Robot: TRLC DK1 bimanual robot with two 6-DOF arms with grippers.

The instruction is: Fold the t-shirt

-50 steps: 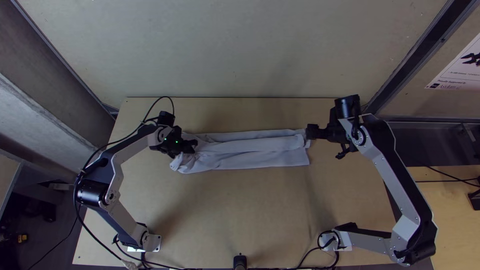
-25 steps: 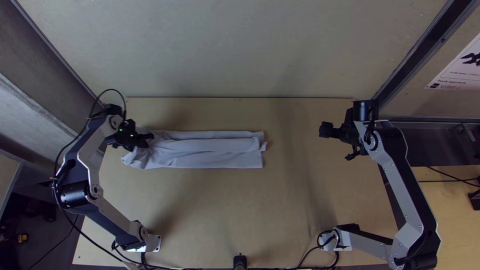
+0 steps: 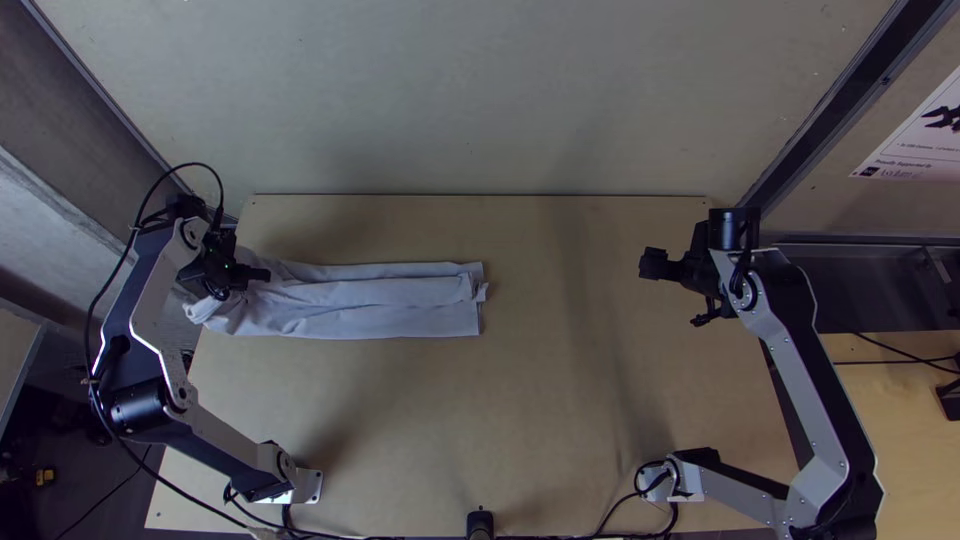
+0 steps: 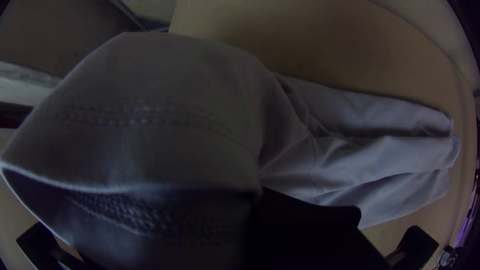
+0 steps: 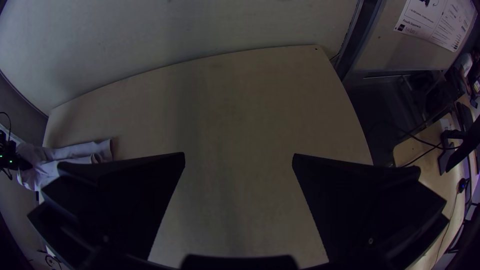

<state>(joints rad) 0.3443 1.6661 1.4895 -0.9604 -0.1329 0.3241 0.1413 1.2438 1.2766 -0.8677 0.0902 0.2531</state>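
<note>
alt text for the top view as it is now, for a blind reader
A pale grey cloth t-shirt lies in a long, narrow strip across a light wooden table, its left end held by the black left gripper. The black right gripper hovers at the right, away from the cloth.

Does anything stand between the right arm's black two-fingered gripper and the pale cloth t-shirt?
Nothing visible does. Only the light wooden table lies between the open right gripper and the nearer end of the t-shirt, a long, creased strip.
</note>
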